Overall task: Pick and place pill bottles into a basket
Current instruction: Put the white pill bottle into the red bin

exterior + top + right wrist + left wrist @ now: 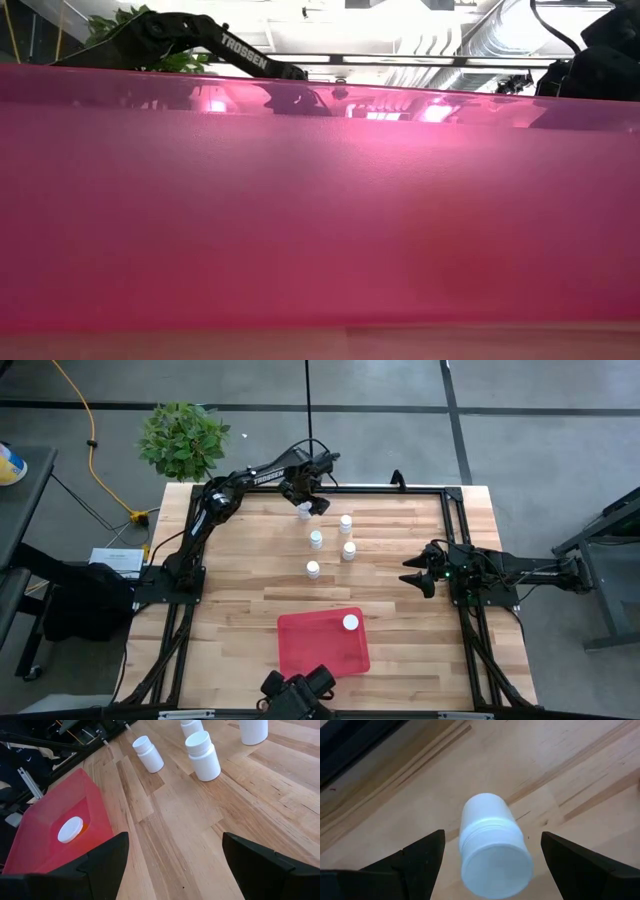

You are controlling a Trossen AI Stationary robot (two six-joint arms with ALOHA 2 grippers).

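Left gripper (308, 507) is straddling a pill bottle (492, 845), jaws spread, not touching it. Right gripper (418, 571) is waiting, jaws released. One bottle (350, 622) is sitting in the basket (310, 650).

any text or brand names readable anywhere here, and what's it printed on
"TROSSEN": white letters on the left arm's dark upper link; it also shows on that arm in the high view, small but legible.
Pill bottles: no readable label on any that show.
Red basket: no text visible.
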